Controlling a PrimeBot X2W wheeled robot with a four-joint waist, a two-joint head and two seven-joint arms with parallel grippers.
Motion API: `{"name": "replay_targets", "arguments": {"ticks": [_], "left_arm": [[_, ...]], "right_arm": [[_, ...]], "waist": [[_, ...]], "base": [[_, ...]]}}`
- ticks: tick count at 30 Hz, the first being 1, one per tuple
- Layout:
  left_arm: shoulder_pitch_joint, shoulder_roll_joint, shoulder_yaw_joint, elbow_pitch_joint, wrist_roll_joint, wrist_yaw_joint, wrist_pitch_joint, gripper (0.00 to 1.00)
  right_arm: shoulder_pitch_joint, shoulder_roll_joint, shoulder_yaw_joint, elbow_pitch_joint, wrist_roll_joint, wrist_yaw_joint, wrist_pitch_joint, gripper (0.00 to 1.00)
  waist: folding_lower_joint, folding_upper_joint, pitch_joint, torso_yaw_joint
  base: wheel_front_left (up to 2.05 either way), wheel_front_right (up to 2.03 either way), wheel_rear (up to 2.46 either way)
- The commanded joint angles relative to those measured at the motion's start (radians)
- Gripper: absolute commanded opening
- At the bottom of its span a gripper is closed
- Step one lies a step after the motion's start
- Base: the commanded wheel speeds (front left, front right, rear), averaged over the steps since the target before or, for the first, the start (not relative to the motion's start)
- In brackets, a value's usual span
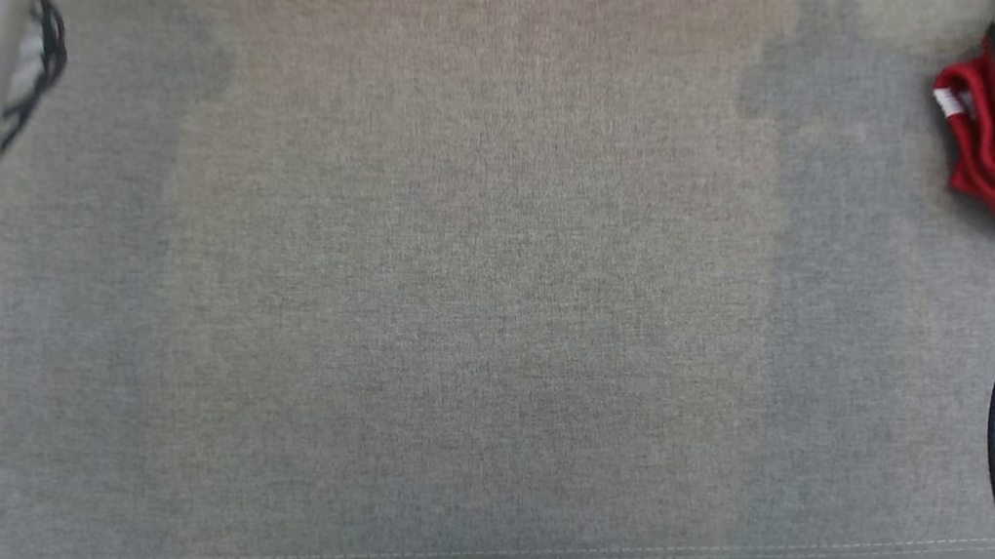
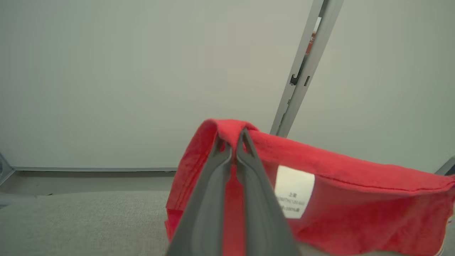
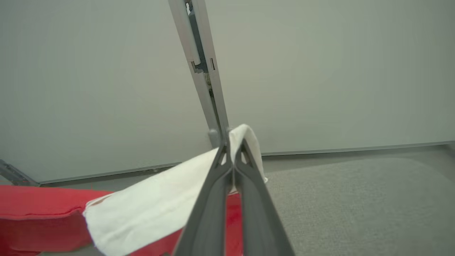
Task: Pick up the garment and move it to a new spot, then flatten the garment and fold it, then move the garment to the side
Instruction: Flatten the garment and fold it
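- Plainly, the pick-up is in hand: at the bottom centre of the left wrist view the left gripper [image 2: 231,141] is pinched tight on a red hem of the garment [image 2: 355,202].
- The right gripper [image 3: 231,151], bottom centre of its own view, is clamped on the garment's white part [image 3: 149,209].
- Flattening, folding and the move aside look undone.
- The wrist views supply the grips and the label [image 2: 294,192]. The head view supplies the layout: a wide grey surface [image 1: 453,312], with red cloth at the upper right.
- Farthest back stands a pale wall [image 2: 106,71].
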Motion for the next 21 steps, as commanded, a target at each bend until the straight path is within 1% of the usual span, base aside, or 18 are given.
{"name": "replay_targets", "arguments": {"ticks": [1,7,10,12,17,21], "left_arm": [[0.061,0.013,-0.009,0.004,-0.012,-0.01,0.009,0.0],[0.277,0.033,-0.048,-0.034,-0.048,-0.025,0.069,0.0],[0.399,0.041,-0.075,-0.096,-0.081,-0.025,0.119,0.0],[0.478,0.056,-0.091,-0.153,-0.097,-0.025,0.152,0.0],[0.682,0.1,-0.101,-0.314,-0.153,-0.021,0.207,0.0],[0.839,0.137,-0.085,-0.463,-0.191,0.026,0.225,0.0]], "right_arm": [[0.056,-0.003,0.031,0.001,0.035,-0.001,0.013,0.0],[0.255,-0.003,0.155,0.001,0.18,-0.001,0.096,0.0],[0.352,-0.003,0.205,-0.022,0.243,-0.001,0.135,0.0],[0.417,-0.005,0.233,-0.051,0.287,-0.001,0.165,0.0],[0.609,-0.031,0.314,-0.174,0.397,-0.001,0.259,0.0],[0.782,-0.078,0.36,-0.336,0.49,-0.001,0.351,0.0]], "waist": [[0.0,0.0,-0.088,0.015],[0.0,0.0,-0.214,0.023],[0.0,0.0,-0.269,0.028],[0.0,0.0,-0.301,0.033],[0.0,0.0,-0.369,0.046],[0.0,0.0,-0.394,0.052]], "base": [[0.0,0.0,0.0],[0.0,0.0,0.0],[0.0,0.0,0.0],[0.0,0.0,0.0],[0.0,0.0,0.0],[0.0,0.0,0.0]]}}
